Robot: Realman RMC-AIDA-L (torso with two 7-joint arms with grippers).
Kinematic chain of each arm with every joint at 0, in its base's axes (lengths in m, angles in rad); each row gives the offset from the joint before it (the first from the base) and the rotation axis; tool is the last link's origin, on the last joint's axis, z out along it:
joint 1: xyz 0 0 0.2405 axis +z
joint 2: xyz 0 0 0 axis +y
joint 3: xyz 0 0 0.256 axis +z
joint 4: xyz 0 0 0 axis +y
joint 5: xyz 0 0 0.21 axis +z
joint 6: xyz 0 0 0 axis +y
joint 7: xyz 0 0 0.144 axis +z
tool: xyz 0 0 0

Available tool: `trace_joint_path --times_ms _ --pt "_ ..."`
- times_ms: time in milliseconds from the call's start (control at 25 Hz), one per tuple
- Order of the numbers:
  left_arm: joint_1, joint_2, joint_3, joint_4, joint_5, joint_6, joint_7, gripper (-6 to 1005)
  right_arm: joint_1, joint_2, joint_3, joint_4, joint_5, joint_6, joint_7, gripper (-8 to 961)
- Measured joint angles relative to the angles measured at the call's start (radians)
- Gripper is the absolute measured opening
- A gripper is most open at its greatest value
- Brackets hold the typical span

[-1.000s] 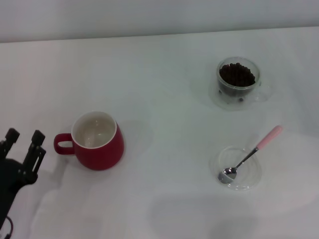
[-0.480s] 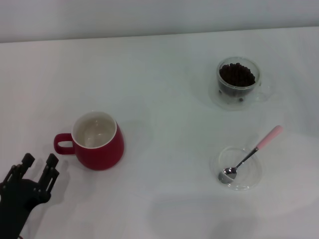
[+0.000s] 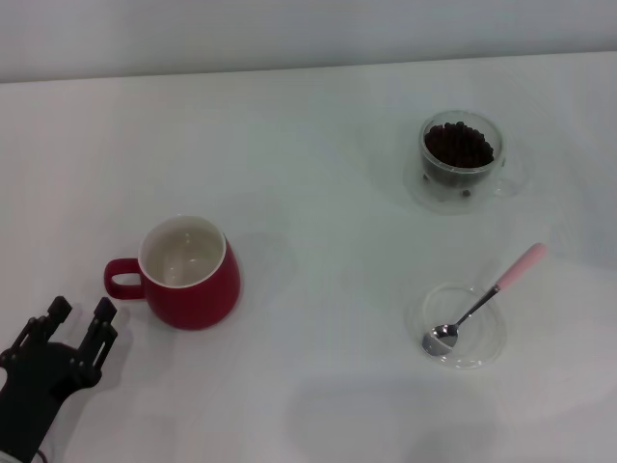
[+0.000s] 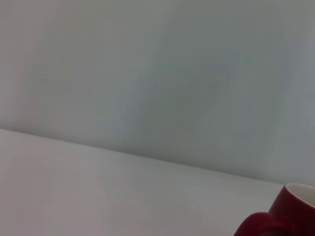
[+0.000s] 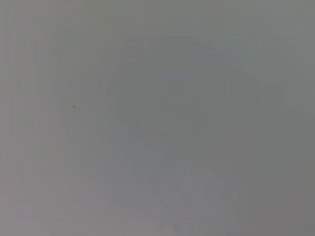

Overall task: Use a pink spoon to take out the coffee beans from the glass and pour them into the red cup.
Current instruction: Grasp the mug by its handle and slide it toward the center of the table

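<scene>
The left gripper [image 3: 79, 311] was at the lower left of the head view, its two fingers spread apart and holding nothing, just beside the handle of the red cup [image 3: 190, 275] but not touching it. The red cup stood upright at left of centre, its off-white interior empty; its edge also appeared at the lower right of the left wrist view [image 4: 280, 218]. The glass [image 3: 460, 157] stood at the upper right, filled with the coffee beans [image 3: 459, 145]. The pink spoon [image 3: 485, 298] lay at the lower right, its bowl resting in a shallow clear dish [image 3: 467, 346], handle projecting past the rim. The right gripper was not visible in any view.
</scene>
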Motion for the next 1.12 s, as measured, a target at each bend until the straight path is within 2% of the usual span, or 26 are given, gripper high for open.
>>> trace_joint_path --times_ms 560,1120 --pt "-0.064 0.004 -0.003 0.013 0.004 0.077 0.0 594 -0.002 0.018 0.0 0.0 -0.001 0.022 0.003 874" --pt "-0.115 0.004 0.003 0.038 0.005 0.089 0.0 581 -0.003 0.023 -0.003 0.002 0.0 0.026 0.003 875"
